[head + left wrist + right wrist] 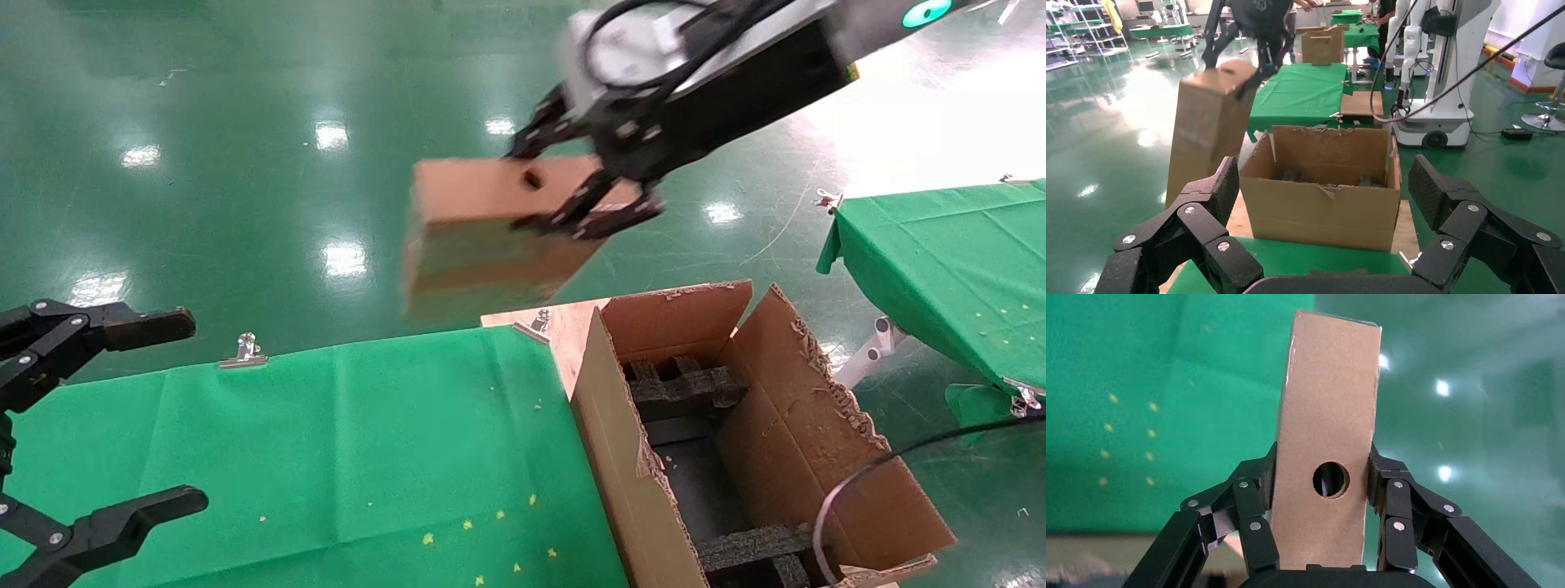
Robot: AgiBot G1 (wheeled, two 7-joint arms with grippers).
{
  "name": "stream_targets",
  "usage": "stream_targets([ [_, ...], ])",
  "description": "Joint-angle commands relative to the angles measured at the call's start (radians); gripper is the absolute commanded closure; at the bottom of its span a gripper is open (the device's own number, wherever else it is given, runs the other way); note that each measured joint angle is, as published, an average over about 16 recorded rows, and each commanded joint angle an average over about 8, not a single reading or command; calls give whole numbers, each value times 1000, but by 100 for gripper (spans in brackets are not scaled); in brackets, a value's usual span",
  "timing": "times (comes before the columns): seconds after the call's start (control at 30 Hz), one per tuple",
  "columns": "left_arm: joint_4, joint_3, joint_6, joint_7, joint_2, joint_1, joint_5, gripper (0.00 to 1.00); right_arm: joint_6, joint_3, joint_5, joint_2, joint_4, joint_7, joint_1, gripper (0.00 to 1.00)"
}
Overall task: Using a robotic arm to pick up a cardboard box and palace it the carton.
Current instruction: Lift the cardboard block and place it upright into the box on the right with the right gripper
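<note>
Your right gripper is clamped on the box, held in the air past the worktop's far edge, short of the carton at its right edge. Pickup looks done; carrying over and lowering in remain. Left gripper is parked, fingers apart, at the left edge.

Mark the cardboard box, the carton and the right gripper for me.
cardboard box (474, 233): head view, middle of its broad brown face.
carton (805, 425): head view, inner wall of its right-hand flap.
right gripper (572, 184): head view, midway between fingertips, shut on the box.
</note>
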State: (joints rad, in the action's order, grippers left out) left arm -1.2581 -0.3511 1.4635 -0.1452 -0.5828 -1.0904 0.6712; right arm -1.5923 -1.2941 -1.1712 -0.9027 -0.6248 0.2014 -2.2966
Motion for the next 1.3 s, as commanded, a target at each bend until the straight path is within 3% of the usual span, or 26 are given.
stream_targets([
  [0.03, 0, 0, 0, 0, 0, 0, 0, 0, 1, -21, 3, 18, 23, 16, -23, 100],
  [0.37, 0, 0, 0, 0, 0, 0, 0, 0, -6, -177, -53, 168, 46, 49, -158, 100],
  [0.67, 0, 0, 0, 0, 0, 0, 0, 0, -9, -358, -23, 295, -32, -20, -218, 100],
  [1.03, 0, 0, 0, 0, 0, 0, 0, 0, -8, -611, 103, 395, -114, -255, -199, 100],
  [1.3, 0, 0, 0, 0, 0, 0, 0, 0, 53, -736, 60, 421, -116, -456, -210, 100],
])
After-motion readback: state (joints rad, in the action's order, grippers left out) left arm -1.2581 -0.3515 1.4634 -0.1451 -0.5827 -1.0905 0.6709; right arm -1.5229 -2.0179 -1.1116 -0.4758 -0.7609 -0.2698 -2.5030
